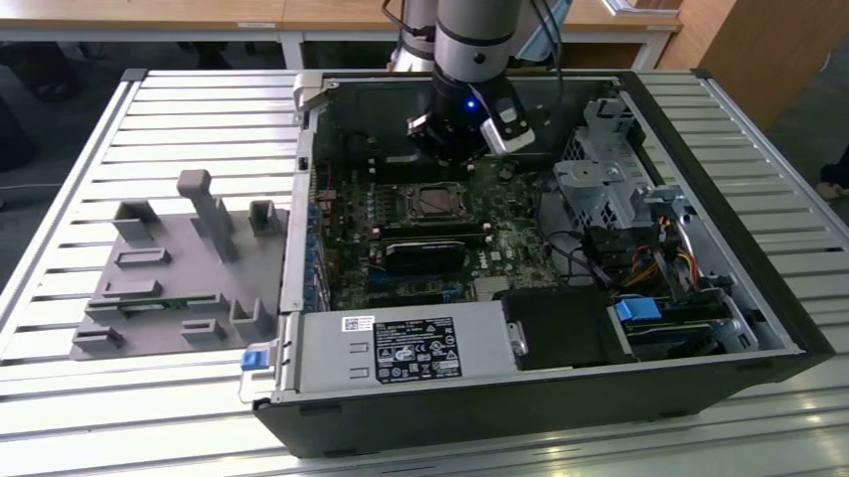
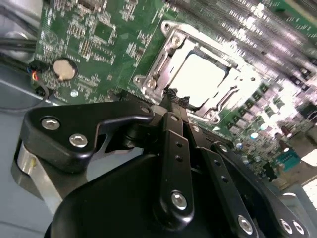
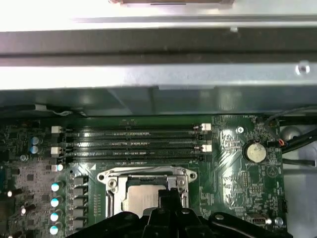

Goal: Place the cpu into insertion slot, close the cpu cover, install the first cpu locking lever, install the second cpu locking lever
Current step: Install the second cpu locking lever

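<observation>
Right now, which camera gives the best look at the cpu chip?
The second wrist view: the cpu lies bright and nearly whole in its socket. In the first wrist view the pincer hides part of it. The exterior view shows it tiny.

Grey fixture (image 1: 166,273) beside computer case (image 1: 531,397)

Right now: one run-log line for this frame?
gripper: shut, empty | silvery square cpu: seated in slot | grey metal cpu cover: closed
</observation>
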Robot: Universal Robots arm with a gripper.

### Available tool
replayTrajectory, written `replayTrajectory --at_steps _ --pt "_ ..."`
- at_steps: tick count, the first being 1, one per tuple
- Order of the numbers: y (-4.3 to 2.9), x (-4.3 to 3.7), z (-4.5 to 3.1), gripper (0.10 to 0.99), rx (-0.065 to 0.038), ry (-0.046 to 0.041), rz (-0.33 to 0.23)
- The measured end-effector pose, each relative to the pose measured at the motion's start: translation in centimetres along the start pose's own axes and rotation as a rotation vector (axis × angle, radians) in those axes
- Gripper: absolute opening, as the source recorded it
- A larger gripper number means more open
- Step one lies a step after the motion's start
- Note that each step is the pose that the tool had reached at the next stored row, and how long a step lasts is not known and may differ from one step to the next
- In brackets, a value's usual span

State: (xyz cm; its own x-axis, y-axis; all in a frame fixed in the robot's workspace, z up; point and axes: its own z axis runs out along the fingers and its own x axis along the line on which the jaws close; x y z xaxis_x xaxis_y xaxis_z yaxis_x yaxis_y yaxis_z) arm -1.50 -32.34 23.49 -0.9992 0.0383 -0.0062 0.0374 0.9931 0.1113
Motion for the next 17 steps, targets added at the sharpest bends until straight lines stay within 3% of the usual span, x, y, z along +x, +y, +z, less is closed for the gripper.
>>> replayTrajectory --at_steps 5,12,17 --pt "-1.25 -0.05 -0.17 0.106 0.000 0.0000 0.000" --pt "-1.88 -0.08 -1.08 0.106 -0.004 0.0028 0.000" --pt "-3.21 -0.13 -1.23 0.106 -0.007 0.0030 0.001"
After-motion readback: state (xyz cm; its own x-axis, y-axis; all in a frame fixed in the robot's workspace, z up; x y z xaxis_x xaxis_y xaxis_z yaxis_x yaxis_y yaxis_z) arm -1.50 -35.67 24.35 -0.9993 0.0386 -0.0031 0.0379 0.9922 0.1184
